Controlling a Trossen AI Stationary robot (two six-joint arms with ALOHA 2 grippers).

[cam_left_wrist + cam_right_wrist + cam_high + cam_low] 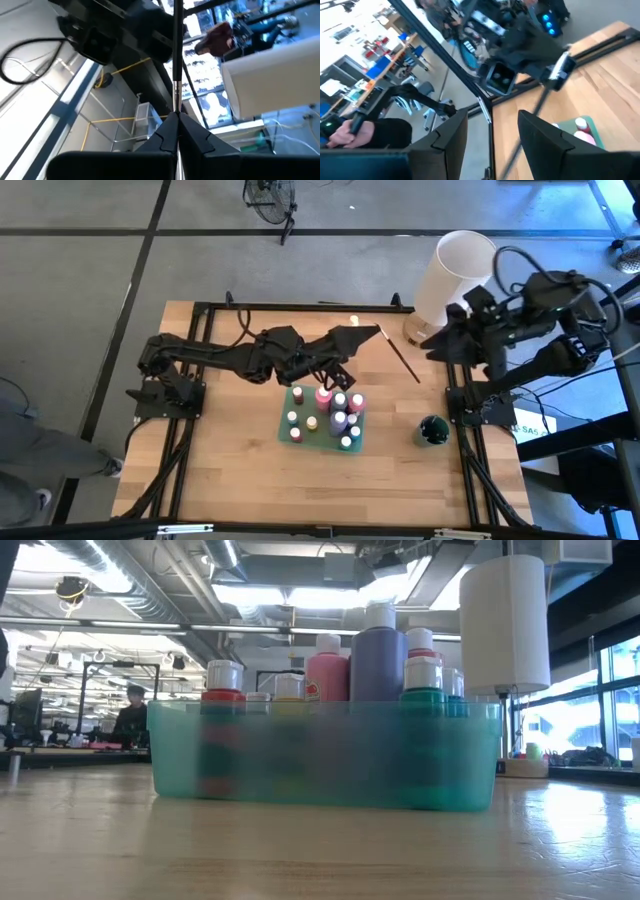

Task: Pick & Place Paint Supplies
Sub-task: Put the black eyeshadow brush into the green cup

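We see two dark, near-black arms built of chunky angular segments. The left arm (240, 358) rises from a blocky base bolted to the black tube frame. The right arm (530, 330) carries loose black cables looping over its upper links. The left gripper's fingers (192, 136) are matte black wedges; the right gripper's fingers (547, 137) are flat, broad dark plates.

Bright ceiling glare, window backlight, blurred foreground tray (325, 755).
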